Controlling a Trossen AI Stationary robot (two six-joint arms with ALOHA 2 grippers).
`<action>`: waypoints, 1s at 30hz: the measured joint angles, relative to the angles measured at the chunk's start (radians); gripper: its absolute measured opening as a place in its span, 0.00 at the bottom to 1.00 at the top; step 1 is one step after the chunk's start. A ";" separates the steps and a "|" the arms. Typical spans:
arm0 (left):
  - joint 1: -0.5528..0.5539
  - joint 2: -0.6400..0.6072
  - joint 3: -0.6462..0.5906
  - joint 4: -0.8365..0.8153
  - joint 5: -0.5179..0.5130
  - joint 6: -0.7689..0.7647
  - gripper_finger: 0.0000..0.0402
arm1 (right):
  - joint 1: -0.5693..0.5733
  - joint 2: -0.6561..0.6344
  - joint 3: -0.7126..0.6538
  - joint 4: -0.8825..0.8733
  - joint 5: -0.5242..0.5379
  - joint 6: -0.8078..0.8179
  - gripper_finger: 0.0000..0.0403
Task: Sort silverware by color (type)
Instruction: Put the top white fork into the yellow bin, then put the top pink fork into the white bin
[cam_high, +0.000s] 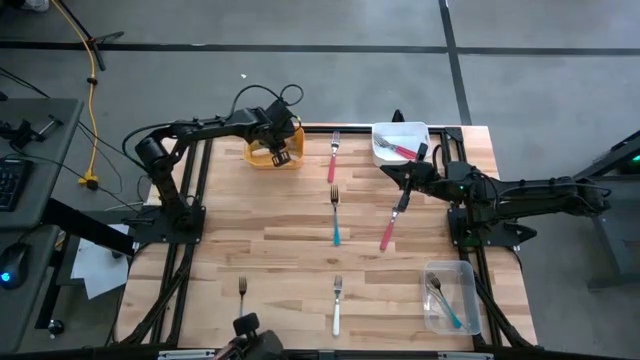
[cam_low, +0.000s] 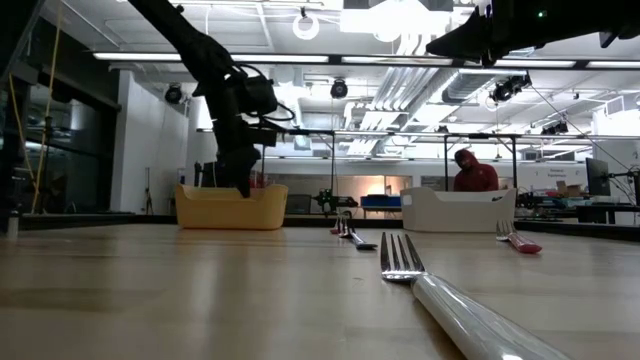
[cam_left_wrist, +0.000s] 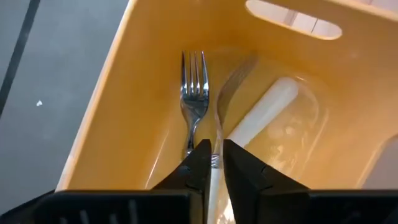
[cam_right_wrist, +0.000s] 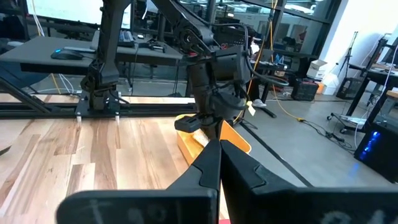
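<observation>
My left gripper (cam_left_wrist: 215, 163) reaches down into the yellow bin (cam_high: 272, 152) at the table's far edge. It is shut on a white-handled fork (cam_left_wrist: 217, 134), and two more forks lie on the bin floor (cam_left_wrist: 194, 93). My right gripper (cam_right_wrist: 219, 155) is shut on nothing and hovers high above the table near the white bin (cam_high: 385, 132), which holds red-handled forks (cam_high: 400, 150). Flat on the table lie two red forks (cam_high: 332, 160) (cam_high: 388, 235), a teal fork (cam_high: 336, 225), a white fork (cam_high: 338, 312) and one more fork (cam_high: 241, 290). My left gripper pinches the white-handled fork between its two fingers (cam_left_wrist: 198, 167), where the metal neck meets the white handle (cam_left_wrist: 216, 163). The fingers come from above, pointing down into the bin, along the fork. The fork's head (cam_left_wrist: 231, 78) points down toward the bin floor.
A clear bin (cam_high: 462, 272) at the near right corner holds teal forks (cam_high: 445, 305). The low camera's mount (cam_high: 250, 328) sits at the near edge. A person in red (cam_low: 475, 172) is in the room behind. Bare wood lies at the table's near left and centre.
</observation>
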 joint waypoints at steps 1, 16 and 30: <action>-0.002 0.000 0.000 -0.002 0.000 -0.008 0.10 | 0.000 0.000 0.000 0.000 0.000 -0.007 0.00; -0.137 -0.152 -0.098 0.202 -0.053 -0.132 0.10 | 0.000 0.019 -0.001 -0.007 0.000 -0.015 0.00; -0.397 -0.447 -0.592 0.811 -0.053 -0.369 0.05 | -0.082 0.340 0.174 -0.052 -0.003 0.220 0.04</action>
